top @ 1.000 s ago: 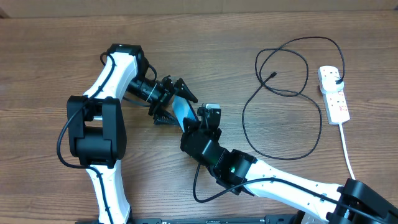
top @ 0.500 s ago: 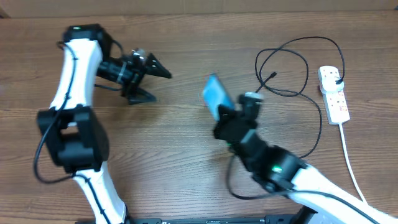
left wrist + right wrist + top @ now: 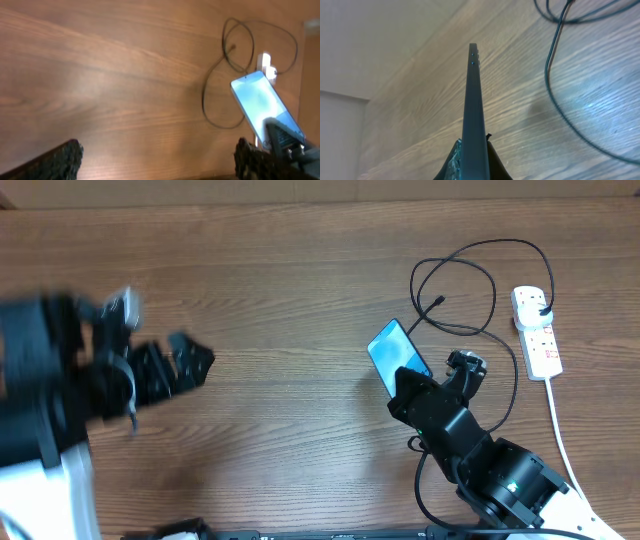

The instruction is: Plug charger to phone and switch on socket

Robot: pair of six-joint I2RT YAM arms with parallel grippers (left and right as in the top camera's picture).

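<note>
Moved: the right end effector (image 3: 409, 385) is carrying the phone (image 3: 398, 352) from frame centre toward the right, nearer the cable than half a second ago. The left end effector (image 3: 186, 361) is pulling away to the far left, motion-blurred.
Right end effector: it is clamping the phone's lower end. In the right wrist view the phone is showing edge-on, rising straight out of the fingers.
Phone: it is being held off the desk (image 3: 300, 280) at centre right of the overhead frame. Its lit screen is facing up, and its long axis is running from the grip toward upper left.
Key relation: the connector tip (image 3: 441, 301) is lying just up and right of the phone's free upper end, near but apart. I cannot tell which end has the port.
Nearer arm: the right arm, by far.
Charger: the charger (image 3: 495, 243) is looping slack across the upper right, its plug sitting in the socket's top end.
Socket: the socket (image 3: 537, 335) is lying at the far right edge, well beyond the phone. Its switch state is too small to read.
Left end effector: its jaws are spreading wide with nothing between them, well away from every task item.
</note>
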